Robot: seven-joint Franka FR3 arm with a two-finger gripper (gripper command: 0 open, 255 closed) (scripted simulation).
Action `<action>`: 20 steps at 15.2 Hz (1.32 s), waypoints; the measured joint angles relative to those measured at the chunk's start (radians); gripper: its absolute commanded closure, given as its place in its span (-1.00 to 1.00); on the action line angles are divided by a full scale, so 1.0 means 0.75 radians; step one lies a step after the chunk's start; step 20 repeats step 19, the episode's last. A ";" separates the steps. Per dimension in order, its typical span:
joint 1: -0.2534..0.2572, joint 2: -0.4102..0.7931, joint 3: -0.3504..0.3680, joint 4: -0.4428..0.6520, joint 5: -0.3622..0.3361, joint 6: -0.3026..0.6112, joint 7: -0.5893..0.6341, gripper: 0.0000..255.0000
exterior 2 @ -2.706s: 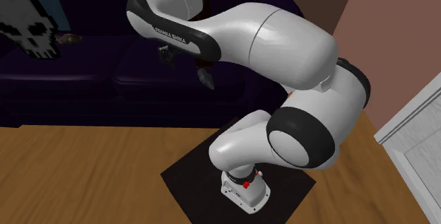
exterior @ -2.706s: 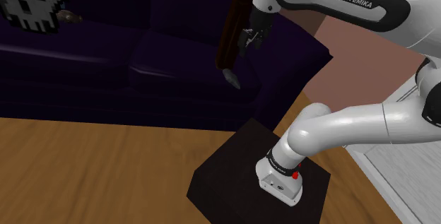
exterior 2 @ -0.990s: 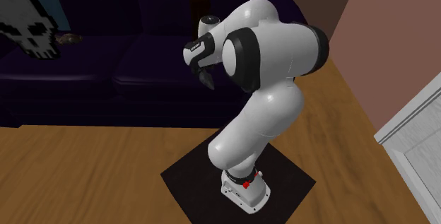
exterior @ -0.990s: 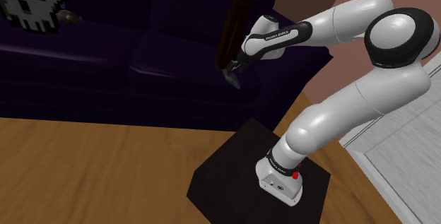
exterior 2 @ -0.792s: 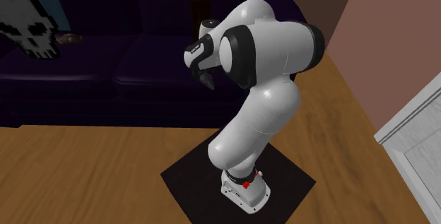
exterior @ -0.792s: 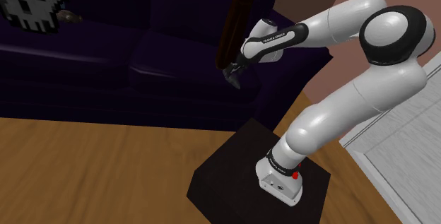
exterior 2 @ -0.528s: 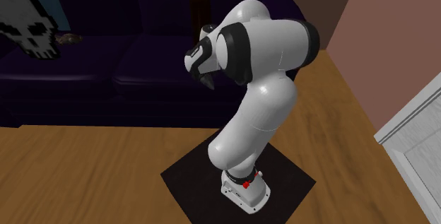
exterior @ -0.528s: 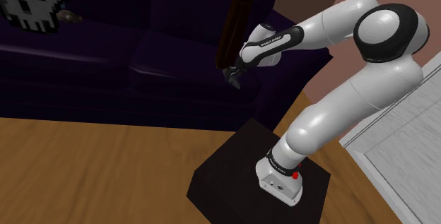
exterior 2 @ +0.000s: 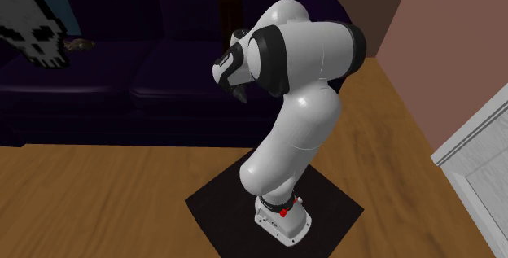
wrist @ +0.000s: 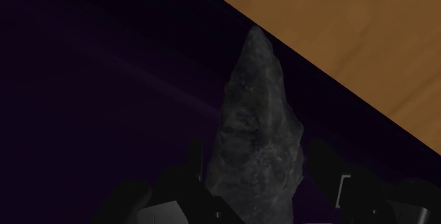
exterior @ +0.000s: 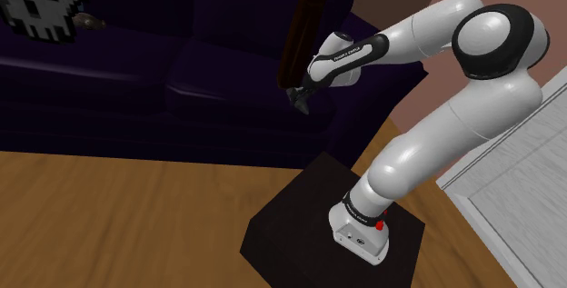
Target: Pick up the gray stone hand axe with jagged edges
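Note:
The gray stone hand axe (wrist: 258, 138), rough and jagged with a pointed tip, lies on the dark purple sofa seat (exterior: 209, 77) near the seat's front corner. In the shoulder view it shows as a small gray wedge (exterior: 300, 104) just under my hand. My black gripper (wrist: 258, 162) is down on it, with one finger (wrist: 194, 160) against one flank of the stone and the other finger (wrist: 321, 162) at the opposite flank, shut on its broad end. The second exterior view has the stone (exterior 2: 243, 96) peeking out below the wrist, which hides the gripper.
A dark reddish post (exterior: 304, 23) leans just beside my hand. A pixelated skull cushion (exterior: 41, 4) and a small brown object (exterior: 89, 21) sit at the sofa's far end. Wooden floor (exterior: 109, 213) runs in front of the sofa; my black stand (exterior: 291, 232) is on it.
The hand has sunk a little closer onto the stone and the fingers have closed in on its sides. The stone itself has not moved.

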 measured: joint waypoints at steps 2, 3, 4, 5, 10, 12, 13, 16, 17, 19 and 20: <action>0.000 0.000 0.000 0.001 0.000 -0.001 0.000 1.00; 0.000 -0.001 0.001 0.000 -0.001 -0.001 0.002 1.00; -0.002 -0.008 0.004 0.002 -0.005 -0.011 0.007 1.00; -0.005 -0.020 0.008 0.006 -0.011 -0.027 0.012 1.00; -0.019 -0.092 0.025 0.041 -0.037 -0.132 0.033 1.00; -0.025 -0.122 0.031 0.055 -0.046 -0.175 0.039 1.00; -0.025 -0.131 0.036 0.065 -0.048 -0.194 0.044 1.00; -0.032 -0.174 0.048 0.088 -0.058 -0.259 0.055 1.00; -0.032 -0.182 0.051 0.099 -0.059 -0.278 0.056 1.00; -0.033 -0.196 0.053 0.120 -0.059 -0.313 0.055 1.00; -0.033 -0.196 0.053 0.120 -0.059 -0.313 0.055 1.00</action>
